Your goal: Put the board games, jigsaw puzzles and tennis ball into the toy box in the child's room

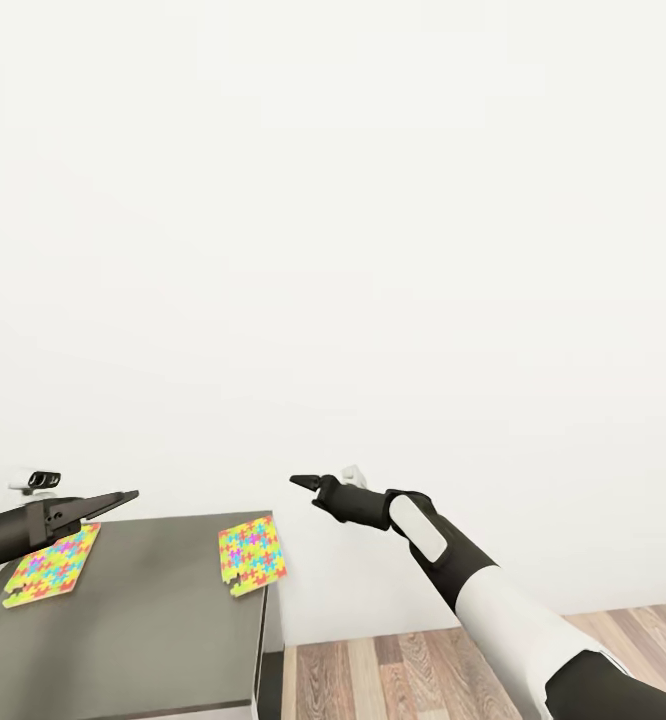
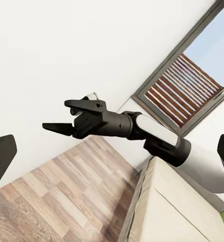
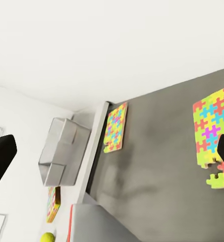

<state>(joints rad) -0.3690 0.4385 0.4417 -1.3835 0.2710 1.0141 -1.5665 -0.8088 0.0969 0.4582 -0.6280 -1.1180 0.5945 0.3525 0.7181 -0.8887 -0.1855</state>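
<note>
Nearest, head view: dark grey counter (image 1: 163, 610) at lower left. Two puzzles lie flat on it, well apart: left puzzle (image 1: 53, 563) by the far left edge, right puzzle (image 1: 251, 555) at the right edge, one corner poking past the rim.

Left end effector (image 1: 123, 497) hangs above the left puzzle, not touching it; it holds nothing, and its fingertips sit apart at the borders of the left wrist view, so I judge it spread. Right end effector (image 1: 301, 482) is out past the counter's right edge, over wood floor; the left wrist view shows its fingers parted and empty.

Farther, right wrist view: beyond the counter, a pale grey toy box (image 3: 61, 151) on the joined top, and past it a board game (image 3: 52, 204) and the tennis ball (image 3: 48, 237).

Step in hand, as I judge it: pick up a puzzle. Thin sheet lying flat, so come in low at an edge. The overhanging corner of the right puzzle offers the easiest pinch. Carry it level to the toy box.
</note>
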